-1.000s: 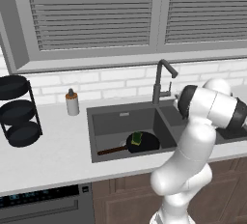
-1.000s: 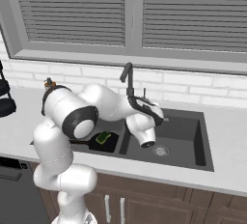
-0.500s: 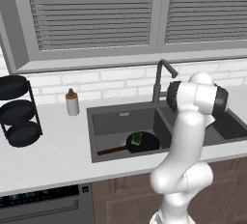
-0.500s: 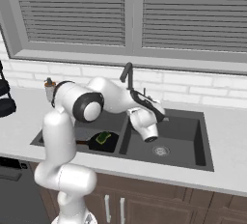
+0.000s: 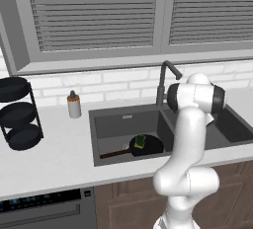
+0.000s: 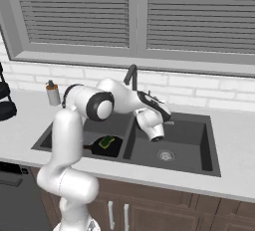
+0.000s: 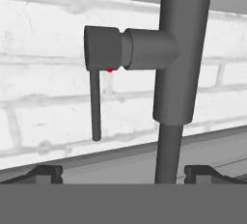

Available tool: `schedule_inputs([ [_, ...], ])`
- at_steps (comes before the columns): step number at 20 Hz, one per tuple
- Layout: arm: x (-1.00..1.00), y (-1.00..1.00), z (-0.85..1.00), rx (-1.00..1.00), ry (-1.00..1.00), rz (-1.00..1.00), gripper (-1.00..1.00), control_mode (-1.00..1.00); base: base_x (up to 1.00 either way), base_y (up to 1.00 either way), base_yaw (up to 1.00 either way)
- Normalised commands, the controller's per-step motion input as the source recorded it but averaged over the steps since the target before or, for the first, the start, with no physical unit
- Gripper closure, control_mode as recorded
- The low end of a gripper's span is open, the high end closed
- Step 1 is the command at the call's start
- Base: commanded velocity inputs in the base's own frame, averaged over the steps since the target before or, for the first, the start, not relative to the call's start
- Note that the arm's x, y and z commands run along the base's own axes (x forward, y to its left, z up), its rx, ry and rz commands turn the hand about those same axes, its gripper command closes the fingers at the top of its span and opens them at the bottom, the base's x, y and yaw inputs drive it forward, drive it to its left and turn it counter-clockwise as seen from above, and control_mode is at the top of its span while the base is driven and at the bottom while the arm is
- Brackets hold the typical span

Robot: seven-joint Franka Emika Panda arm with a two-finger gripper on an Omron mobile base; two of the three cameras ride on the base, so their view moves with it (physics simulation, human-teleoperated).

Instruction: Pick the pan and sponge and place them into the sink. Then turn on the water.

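Fingertips (image 7: pixel 46 172) are showing as two small dark nubs at the bottom corners of the hand view, set far apart, so the gripper (image 7: pixel 123 174) is standing wide and holding nothing. Between them, and just beyond, the dark upright column of the faucet (image 7: pixel 181 73) is rising. A short stub is branching from the column to a round cap, and from that cap the thin lever handle (image 7: pixel 95 107) is standing straight up, with a small red dot at the cap's upper edge. White brick wall (image 7: pixel 43 88) is lying behind it all.

From the right base view, the white arm (image 6: pixel 89 103) is reaching across the sink (image 6: pixel 191 155), its wrist sitting just beside the base of the faucet over the divider between the two basins. A round metal drain (image 6: pixel 166 155) is showing in the right basin.

In the left basin the pan (image 5: pixel 146 146) is lying flat on the bottom, its long brown handle pointing toward the basin's left front corner. The sponge (image 5: pixel 140 141) is resting on the pan, green layer and yellow edge both showing. No stream is visible at the spout.

Farther left on the counter (image 5: pixel 49 149), a small soap bottle (image 5: pixel 74 105) is standing near the wall, well apart from the sink. A black tiered rack (image 5: pixel 17 114) is standing at the far left. Grey slatted blinds (image 5: pixel 99 16) are covering the window above.
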Motion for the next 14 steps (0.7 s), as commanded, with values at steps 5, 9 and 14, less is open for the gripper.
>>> schedule_inputs([
  [5,0.43,0.00,-0.12,0.00,0.00,-0.01,-1.00,-1.00,0.00,0.00,0.00],
  [9,0.42,0.00,-0.15,0.00,0.00,-0.03,-1.00,-1.00,0.00,0.00,0.00],
  [14,0.41,-0.04,-0.26,0.00,0.00,-0.04,-1.00,-1.00,0.00,0.00,0.00],
])
